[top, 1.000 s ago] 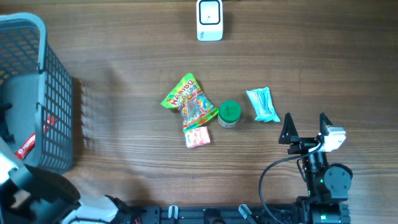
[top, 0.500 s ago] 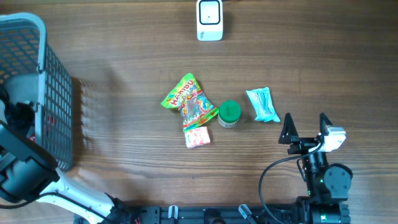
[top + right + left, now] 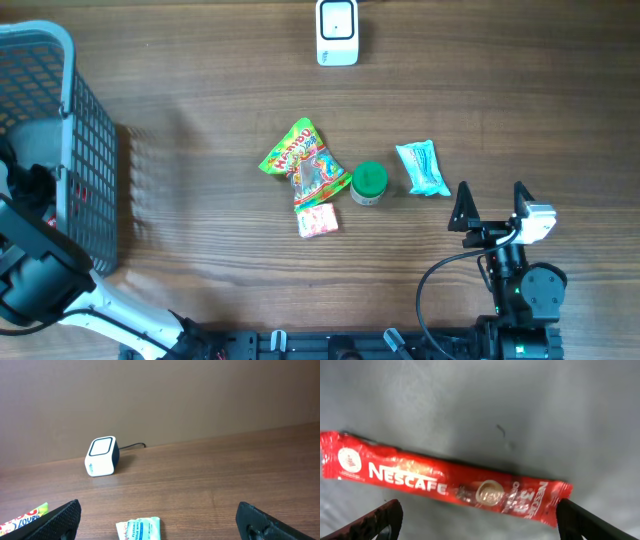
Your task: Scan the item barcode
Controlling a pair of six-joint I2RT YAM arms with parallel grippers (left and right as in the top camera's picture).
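Left hand: your fingers spread wide, gripping nothing, over red Nescafe sachet lying flat on grey basket floor | right hand: spread, empty, near teal packet | scanner: bench far edge

red Nescafe sachet, green lid, grey basket

Glossy plastic sachet, matt wood-grain table
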